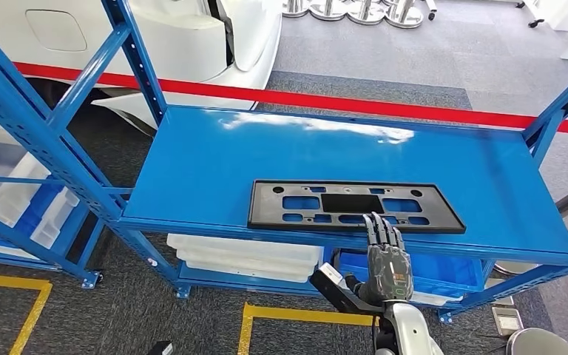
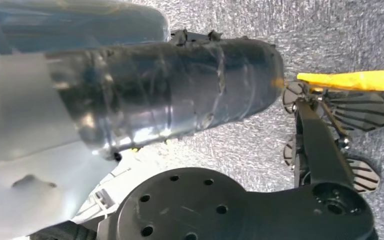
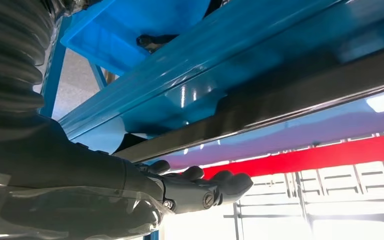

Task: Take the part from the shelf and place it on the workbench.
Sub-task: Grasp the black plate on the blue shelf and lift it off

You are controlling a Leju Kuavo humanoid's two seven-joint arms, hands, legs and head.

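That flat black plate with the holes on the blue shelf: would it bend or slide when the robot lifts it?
The black plate looks like thin moulded plastic with cut-outs, so probably light and a little flexible. Lying flat on the glossy shelf, it would likely slide if pushed, not roll or tip.

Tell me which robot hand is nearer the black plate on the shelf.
Right. The right robot hand is raised at the front edge of the black plate, fingertips at its rim. The left arm hangs down toward the floor, away from the shelf.
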